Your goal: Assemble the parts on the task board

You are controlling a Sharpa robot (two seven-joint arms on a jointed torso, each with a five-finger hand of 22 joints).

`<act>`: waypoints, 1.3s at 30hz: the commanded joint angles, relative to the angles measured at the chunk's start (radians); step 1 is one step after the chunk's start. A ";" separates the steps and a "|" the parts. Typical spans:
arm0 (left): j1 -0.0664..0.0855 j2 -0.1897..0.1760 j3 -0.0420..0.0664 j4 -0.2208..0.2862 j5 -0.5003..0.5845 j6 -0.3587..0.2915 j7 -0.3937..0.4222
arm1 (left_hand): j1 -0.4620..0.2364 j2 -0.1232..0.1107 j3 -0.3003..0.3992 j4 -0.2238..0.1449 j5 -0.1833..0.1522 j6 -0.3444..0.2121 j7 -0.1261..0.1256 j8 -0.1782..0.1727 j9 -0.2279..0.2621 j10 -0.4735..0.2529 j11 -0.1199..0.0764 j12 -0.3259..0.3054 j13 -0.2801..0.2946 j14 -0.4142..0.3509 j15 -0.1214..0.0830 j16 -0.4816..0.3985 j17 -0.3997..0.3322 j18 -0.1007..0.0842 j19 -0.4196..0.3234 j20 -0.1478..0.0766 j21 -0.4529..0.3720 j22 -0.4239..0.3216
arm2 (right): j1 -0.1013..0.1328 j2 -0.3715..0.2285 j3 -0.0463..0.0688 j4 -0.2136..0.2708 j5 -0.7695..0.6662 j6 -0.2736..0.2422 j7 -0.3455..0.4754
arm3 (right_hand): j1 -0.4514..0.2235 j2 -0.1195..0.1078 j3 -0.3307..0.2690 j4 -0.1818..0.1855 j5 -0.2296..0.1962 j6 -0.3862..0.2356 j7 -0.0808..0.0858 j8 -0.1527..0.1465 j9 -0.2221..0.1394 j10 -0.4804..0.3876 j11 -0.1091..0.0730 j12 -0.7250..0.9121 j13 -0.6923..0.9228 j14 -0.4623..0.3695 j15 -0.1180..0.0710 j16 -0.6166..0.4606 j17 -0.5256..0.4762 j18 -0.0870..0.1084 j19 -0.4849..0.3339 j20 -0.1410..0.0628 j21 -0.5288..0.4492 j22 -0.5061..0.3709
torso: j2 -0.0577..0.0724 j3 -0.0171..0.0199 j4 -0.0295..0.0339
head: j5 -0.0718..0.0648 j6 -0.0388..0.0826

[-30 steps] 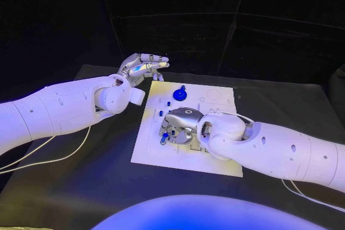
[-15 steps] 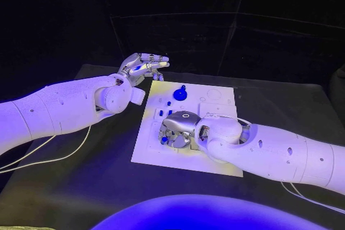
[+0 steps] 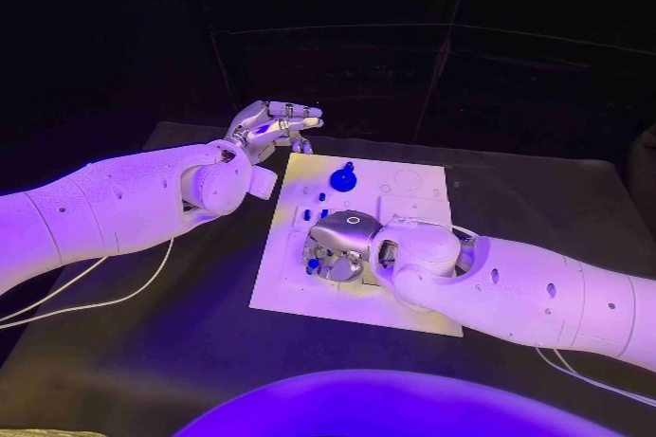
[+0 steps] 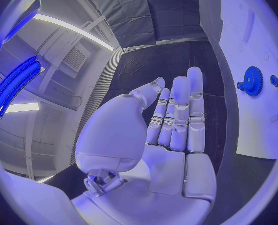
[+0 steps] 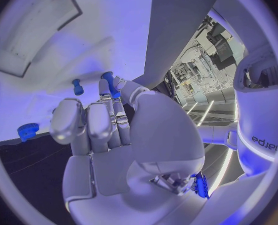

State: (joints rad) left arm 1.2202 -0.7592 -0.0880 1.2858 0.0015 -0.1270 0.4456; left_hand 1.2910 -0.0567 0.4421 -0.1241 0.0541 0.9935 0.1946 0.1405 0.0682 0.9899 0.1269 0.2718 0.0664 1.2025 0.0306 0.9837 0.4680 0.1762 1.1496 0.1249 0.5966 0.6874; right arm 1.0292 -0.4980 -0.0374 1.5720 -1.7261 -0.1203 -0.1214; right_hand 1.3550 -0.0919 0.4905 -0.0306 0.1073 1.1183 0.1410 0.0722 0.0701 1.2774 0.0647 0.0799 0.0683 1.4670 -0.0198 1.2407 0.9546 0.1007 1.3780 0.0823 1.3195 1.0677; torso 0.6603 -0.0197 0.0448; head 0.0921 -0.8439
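Here we saw the right hand [image 3: 342,243] low over the task board [image 3: 410,314], fingers [image 5: 107,110] pinching a blue peg [image 5: 110,85], its long axis upright; the left hand [image 3: 271,122] hovered empty, fingers apart, well away.

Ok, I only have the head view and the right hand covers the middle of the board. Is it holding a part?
Observer: Yes. In the right wrist view the right hand pinches a small blue peg at its fingertips, over the task board.
Operator: Anything else under there?
Observer: A second, shorter blue peg stands on the board just beside the fingertips, apart from the held one.
Operator: And the left palm? I only see that hand in the head view.
Observer: The left wrist view shows the left hand holding nothing, fingers stretched out side by side, off the board's edge near the blue gear.
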 commanded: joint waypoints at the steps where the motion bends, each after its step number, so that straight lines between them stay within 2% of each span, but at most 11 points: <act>1: 0.002 0.001 0.001 0.000 0.003 0.012 0.004 | 0.002 -0.006 0.002 -0.003 0.003 -0.003 0.000 0.004 0.000 -0.004 -0.002 0.004 0.000 -0.006 0.001 0.004 -0.001 0.007 -0.001 0.004 -0.003 -0.001 | -0.002 -0.001 -0.003 -0.001 -0.014 0.003 -0.009 | -0.030 -0.018 -0.014 0.010 0.016 -0.022 0.011 -0.011 -0.005 -0.021 0.009 -0.013 -0.003 0.008 0.008 -0.003 0.001 -0.005 -0.006 0.009 -0.001 -0.006 | -0.001 -0.0005 -0.0009 | 0.001 -0.001; 5: 0.002 0.000 0.001 0.001 0.003 0.012 0.003 | 0.002 -0.006 0.002 -0.003 0.003 -0.003 0.000 0.004 0.000 -0.004 -0.002 0.004 0.000 -0.006 0.001 0.004 -0.001 0.007 -0.001 0.004 -0.003 -0.001 | -0.002 0.000 -0.004 -0.003 -0.011 -0.003 -0.013 | -0.074 -0.056 -0.057 0.029 0.021 -0.128 0.010 -0.013 -0.009 -0.042 0.013 -0.012 -0.002 0.009 0.013 0.005 0.008 -0.003 -0.009 0.016 -0.002 -0.007 | 0.000 -0.0006 -0.0006 | 0.001 -0.001; 12: 0.002 -0.002 0.001 0.002 0.003 0.014 0.001 | 0.002 -0.006 0.002 -0.003 0.003 -0.003 0.000 0.004 0.000 -0.004 -0.002 0.004 0.000 -0.006 0.001 0.004 -0.001 0.007 -0.001 0.004 -0.003 -0.001 | -0.002 -0.002 -0.004 -0.002 -0.008 -0.040 -0.023 | -0.084 -0.061 -0.117 0.048 -0.003 -0.348 -0.009 -0.017 -0.013 -0.039 -0.006 -0.003 0.001 0.012 -0.003 0.016 0.016 -0.004 -0.005 0.003 0.003 0.000 | 0.000 -0.0003 -0.0008 | -0.001 -0.001; 15: 0.002 -0.002 0.001 0.002 0.003 0.014 0.000 | 0.002 -0.006 0.002 -0.003 0.003 -0.003 0.000 0.004 0.000 -0.004 -0.002 0.004 0.000 -0.006 0.001 0.004 -0.001 0.007 -0.001 0.004 -0.003 -0.001 | -0.002 -0.004 -0.004 0.000 -0.006 -0.067 -0.023 | -0.082 -0.058 -0.129 0.052 -0.002 -0.389 -0.014 -0.019 -0.014 -0.037 -0.009 -0.001 0.001 0.013 -0.006 0.019 0.019 -0.005 -0.003 0.000 0.005 0.004 | 0.000 -0.0003 -0.0005 | -0.002 -0.001; 23: 0.002 -0.003 0.001 0.002 0.003 0.015 -0.004 | 0.000 -0.006 0.002 -0.003 0.003 -0.005 0.000 0.005 0.000 -0.007 -0.001 0.005 0.000 -0.006 0.002 0.005 -0.003 0.006 -0.001 0.004 -0.003 -0.002 | -0.003 -0.042 -0.003 0.035 0.037 -0.228 0.017 | -0.060 -0.040 -0.140 0.053 0.024 -0.261 0.002 0.005 0.001 -0.025 -0.006 0.005 0.002 0.018 -0.004 0.037 0.042 -0.009 0.006 0.000 0.015 0.019 | -0.002 0.0006 -0.0058 | -0.011 0.005; 27: 0.002 -0.003 0.001 0.002 0.003 0.017 -0.006 | 0.000 -0.006 0.002 -0.003 0.003 -0.005 0.000 0.005 0.000 -0.007 -0.001 0.005 0.000 -0.006 0.002 0.005 -0.003 0.006 -0.001 0.004 -0.003 -0.002 | 0.007 -0.105 -0.002 0.077 0.110 -0.283 0.034 | -0.049 -0.040 -0.142 0.050 0.027 -0.235 0.003 0.010 0.003 -0.018 -0.002 0.010 0.004 0.021 -0.001 0.048 0.059 -0.010 0.008 0.002 0.018 0.024 | -0.003 -0.0008 -0.0022 | -0.019 0.008; 30: 0.002 -0.006 0.001 0.004 0.003 0.018 -0.007 | 0.000 -0.006 0.002 -0.003 0.003 -0.005 0.000 0.005 0.000 -0.007 -0.001 0.005 0.000 -0.006 0.002 0.005 -0.003 0.006 -0.001 0.004 -0.003 -0.002 | 0.030 -0.177 -0.002 0.117 0.207 -0.280 0.020 | -0.065 -0.049 -0.166 0.061 0.032 -0.203 0.002 0.020 0.005 0.034 -0.003 0.047 0.023 0.024 -0.001 0.059 0.071 -0.010 0.011 0.004 0.021 0.029 | -0.003 -0.0019 -0.0018 | -0.030 0.015; 33: 0.002 -0.009 0.001 0.004 0.003 0.017 -0.007 | 0.000 -0.006 0.001 -0.003 0.003 -0.006 0.000 0.005 0.000 -0.008 -0.001 0.005 0.000 -0.006 0.002 0.005 -0.003 0.006 -0.001 0.004 -0.003 -0.002 | 0.056 -0.255 -0.003 0.152 0.294 -0.195 -0.028 | -0.092 -0.082 -0.229 0.073 0.055 -0.184 -0.002 0.026 0.005 0.121 -0.012 0.145 0.083 0.025 -0.008 0.070 0.085 -0.010 0.014 -0.001 0.025 0.034 | -0.004 -0.0025 -0.0057 | -0.049 0.020; 35: 0.002 -0.011 0.001 0.004 0.003 0.017 -0.007 | 0.000 -0.006 0.001 -0.003 0.003 -0.006 0.000 0.005 0.000 -0.008 -0.001 0.005 0.000 -0.006 0.002 0.005 -0.003 0.006 -0.001 0.004 -0.003 -0.002 | 0.066 -0.295 -0.003 0.166 0.322 -0.153 -0.057 | -0.134 -0.086 -0.295 0.105 0.071 -0.150 -0.010 0.048 0.010 0.164 -0.025 0.265 0.171 0.024 -0.014 0.075 0.087 -0.015 0.017 -0.016 0.028 0.041 | -0.006 -0.0030 -0.0095 | -0.058 0.026; 37: 0.002 -0.013 0.000 0.004 0.003 0.018 -0.008 | 0.000 -0.006 0.001 -0.003 0.003 -0.006 0.000 0.005 0.000 -0.008 -0.001 0.005 0.000 -0.006 0.002 0.005 -0.003 0.006 -0.001 0.004 -0.003 -0.002 | 0.075 -0.340 -0.003 0.181 0.344 -0.113 -0.097 | -0.109 -0.074 -0.413 0.137 0.128 -0.130 -0.039 0.087 0.013 0.152 -0.052 0.905 0.809 0.042 -0.035 0.138 0.181 -0.015 0.034 -0.035 0.046 0.070 | -0.007 -0.0039 -0.0144 | -0.074 0.029; 39: 0.001 -0.013 -0.001 0.004 0.003 0.019 -0.007 | 0.000 -0.006 0.001 -0.003 0.003 -0.006 0.000 0.005 0.000 -0.008 -0.001 0.005 0.000 -0.006 0.002 0.005 -0.003 0.006 -0.001 0.004 -0.003 -0.002 | 0.079 -0.379 -0.003 0.193 0.358 -0.095 -0.137 | -0.134 -0.038 -0.465 0.188 0.102 -0.134 -0.024 0.108 0.014 0.133 -0.033 1.116 1.052 0.045 -0.030 0.168 0.247 -0.025 0.042 -0.022 0.059 0.098 | -0.007 -0.0045 -0.0206 | -0.082 0.032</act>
State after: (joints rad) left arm 1.2202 -0.7728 -0.0892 1.2876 0.0016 -0.1214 0.4359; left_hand 1.2910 -0.0567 0.4420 -0.1241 0.0541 0.9935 0.1946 0.1405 0.0682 0.9899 0.1269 0.2718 0.0665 1.2025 0.0306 0.9836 0.4660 0.1761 1.1496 0.1249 0.5966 0.6867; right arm 1.1060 -0.8683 -0.0402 1.7564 -1.4593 -0.2886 -0.1720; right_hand 1.2174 -0.1396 0.0425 0.1492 0.2125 0.9857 0.1143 0.1741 0.0833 1.4198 0.0285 1.0798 1.0319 1.4649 -0.0478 1.4001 1.1842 0.0849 1.4159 0.0555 1.3750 1.1591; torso 0.6545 -0.0228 0.0336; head 0.0211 -0.8153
